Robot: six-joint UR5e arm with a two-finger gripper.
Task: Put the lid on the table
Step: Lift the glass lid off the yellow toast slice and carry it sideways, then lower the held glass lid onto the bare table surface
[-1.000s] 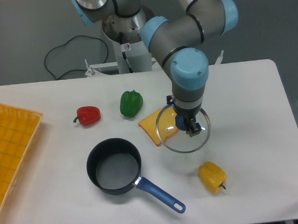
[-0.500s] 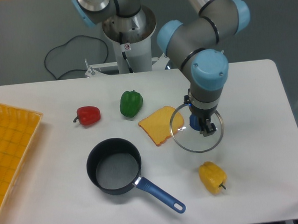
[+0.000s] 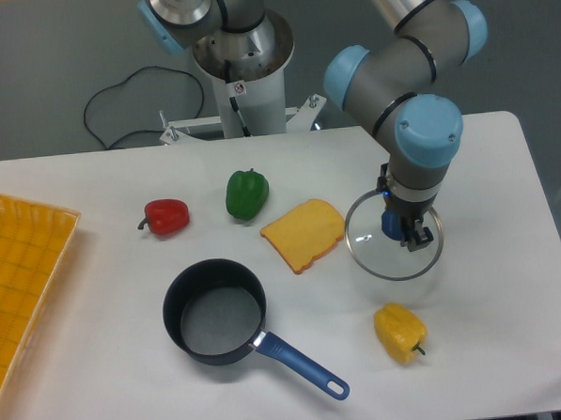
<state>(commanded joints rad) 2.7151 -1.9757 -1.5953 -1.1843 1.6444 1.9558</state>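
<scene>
Gripper (image 3: 406, 232), clamped on lid (image 3: 394, 245) knob, has carried it rightward clear of the yellow slice (image 3: 304, 234); lowering to table (image 3: 486, 180) probably next.

On the white table (image 3: 129, 368) we are seeing: a yellow tray (image 3: 21, 280) sitting at the left edge; a red pepper (image 3: 166, 216) and a green pepper (image 3: 247, 194) lying near each other toward the back; a yellow slice of toast (image 3: 305, 234) lying mid-table; a dark saucepan (image 3: 215, 312) with a blue handle resting in front; a yellow pepper (image 3: 400, 333) lying front right.
</scene>
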